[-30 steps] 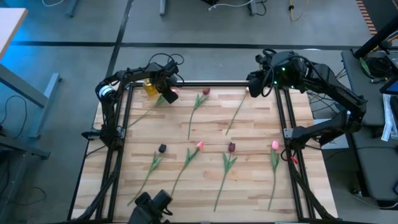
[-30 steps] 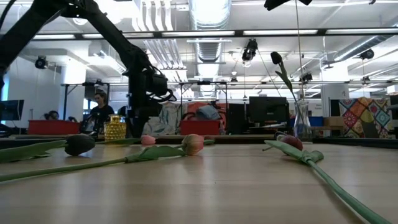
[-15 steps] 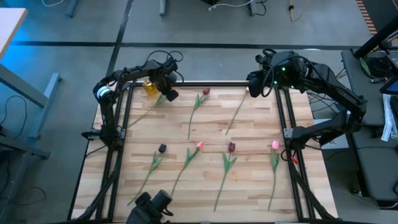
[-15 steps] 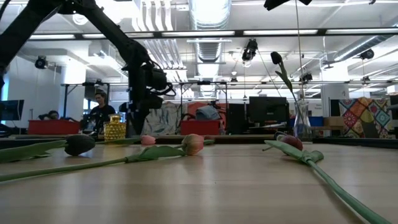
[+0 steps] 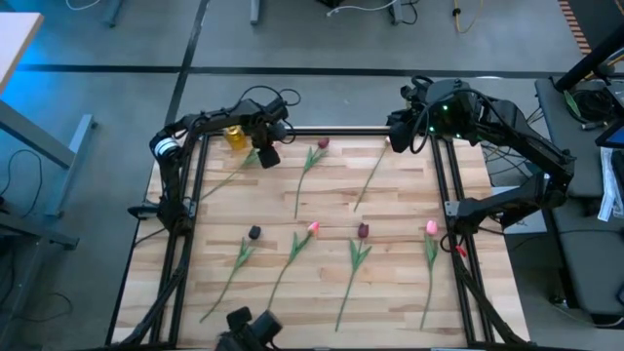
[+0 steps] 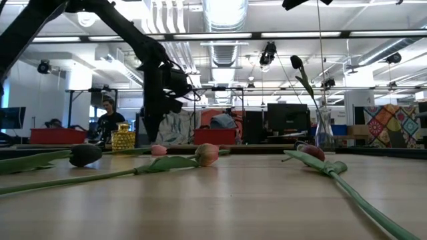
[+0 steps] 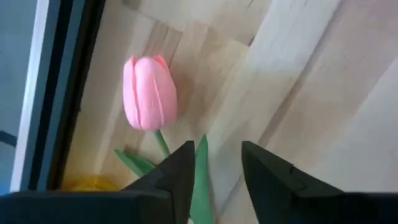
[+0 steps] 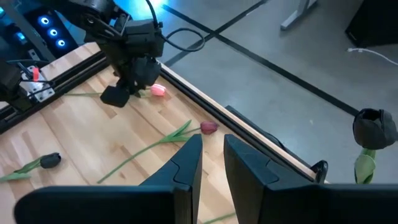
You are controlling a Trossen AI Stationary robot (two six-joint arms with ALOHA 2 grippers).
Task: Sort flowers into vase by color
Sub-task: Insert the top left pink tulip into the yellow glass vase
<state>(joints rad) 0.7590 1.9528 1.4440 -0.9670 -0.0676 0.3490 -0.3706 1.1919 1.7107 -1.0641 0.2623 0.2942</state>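
A pink tulip lies flat near the table's far left corner, next to the yellow vase. My left gripper hovers open just above its stem and leaf, below the head, and mostly hides the flower in the high view. My right gripper waits open at the far right corner, by the clear vase, which holds a black tulip. Other tulips lie flat on the table: maroon, pink, maroon, pink, and a dark head.
A black frame rail runs along the far edge, with side rails at the left and right. A pale-headed tulip lies slanted near the clear vase. Bare wood lies between the two rows of flowers. People sit in the room behind.
My left gripper has shifted a little toward the table's right and near side, and now covers the pink tulip head that showed beside it a second ago. The flowers and my right arm have stayed put.
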